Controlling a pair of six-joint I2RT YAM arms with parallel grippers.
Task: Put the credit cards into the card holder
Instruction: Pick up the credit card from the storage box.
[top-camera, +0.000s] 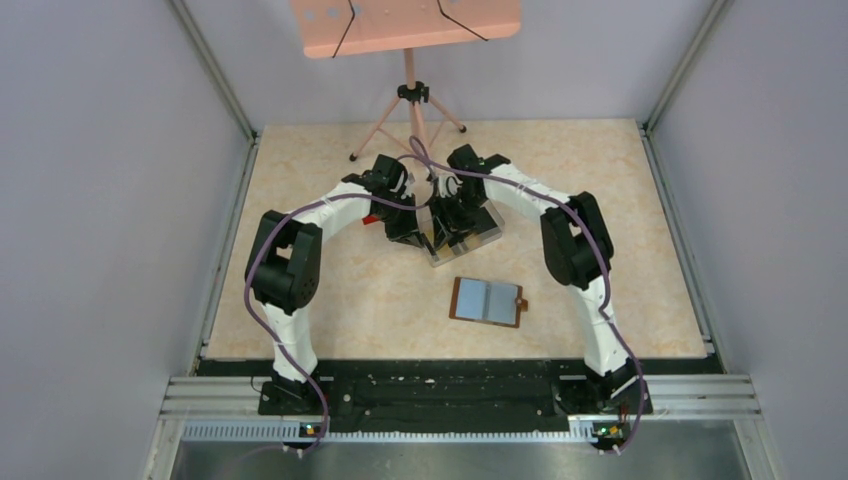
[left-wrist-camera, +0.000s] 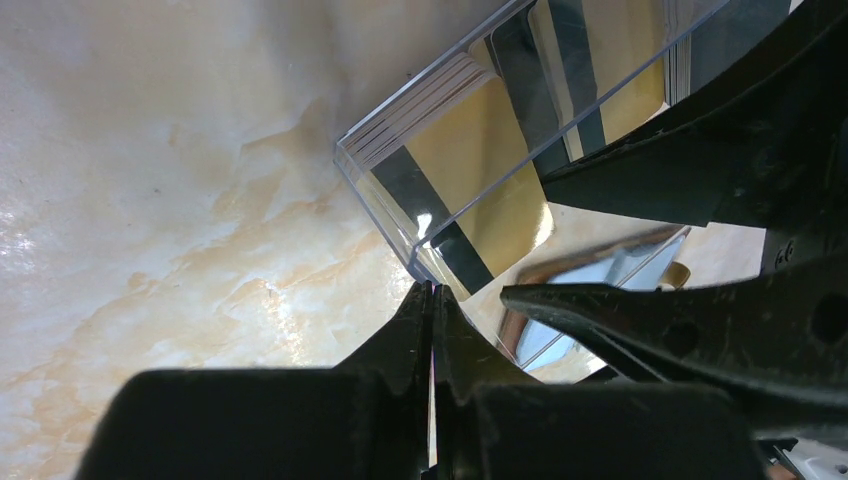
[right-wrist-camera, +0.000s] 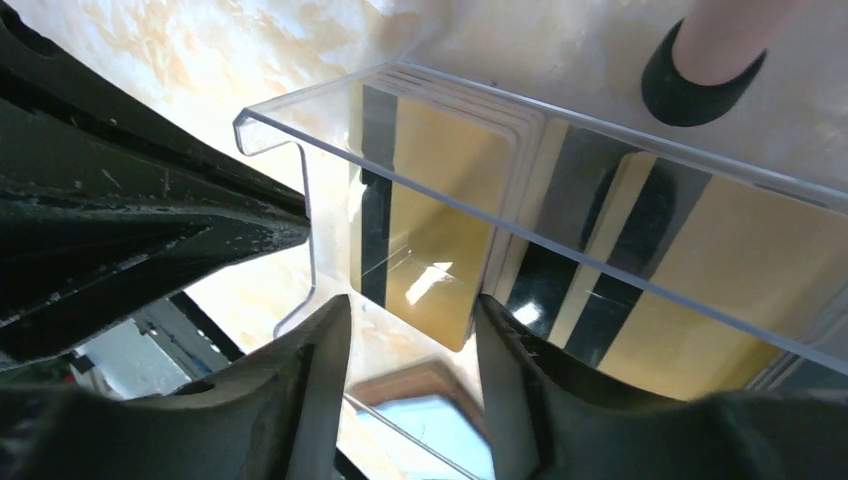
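Right wrist: right gripper (right-wrist-camera: 412, 385) jaws apart, card (right-wrist-camera: 440, 230) at twelve o'clock; left gripper (left-wrist-camera: 432, 292) closed, seemingly bracing clear box (left-wrist-camera: 360, 170).

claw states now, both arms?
Left claw: shut; a grip on anything cannot be told.
Right claw: open, astride a gold card, holding nothing.

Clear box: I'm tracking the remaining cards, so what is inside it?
Gold cards with black stripes sit stacked inside the clear box; those behind the front are covered, so uncountable.

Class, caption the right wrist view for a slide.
Open right gripper flanks a gold card sticking out of the clear box.
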